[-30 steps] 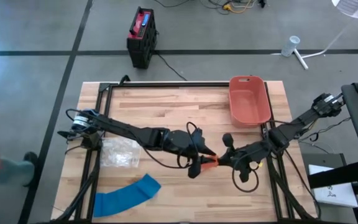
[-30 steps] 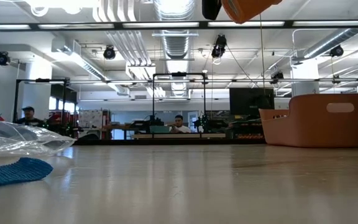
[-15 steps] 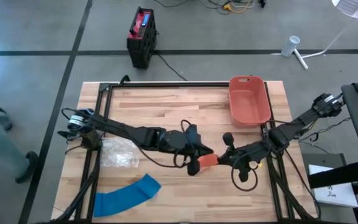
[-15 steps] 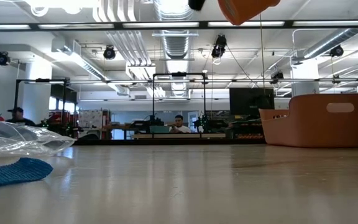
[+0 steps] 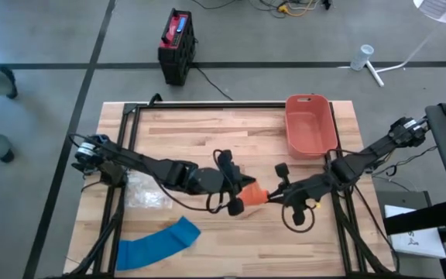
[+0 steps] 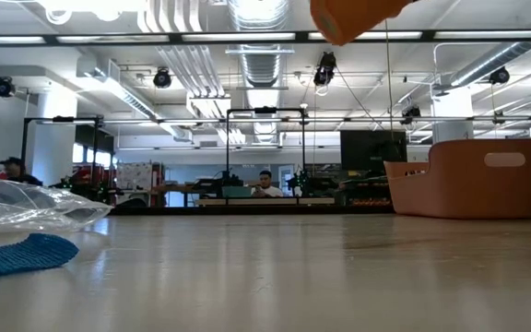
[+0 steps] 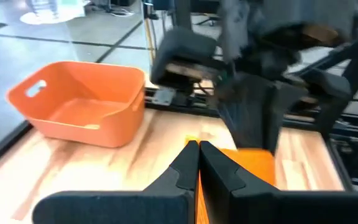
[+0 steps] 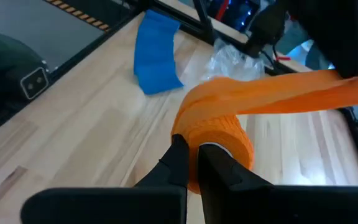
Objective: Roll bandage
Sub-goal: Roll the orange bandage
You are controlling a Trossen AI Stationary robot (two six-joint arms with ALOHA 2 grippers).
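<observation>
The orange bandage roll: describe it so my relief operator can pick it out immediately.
Start at the wooden table and find where the two arms meet near its middle. The orange bandage roll is held above the surface between the left gripper and right gripper, both shut. The other bandage is blue, lying flat.

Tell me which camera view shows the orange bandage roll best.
The right wrist view: the orange bandage roll shows large near the centre, its loose strip stretching away. The high view shows it small between both grippers; the low view only its underside at the top edge; the left wrist view a partial orange patch.
</observation>
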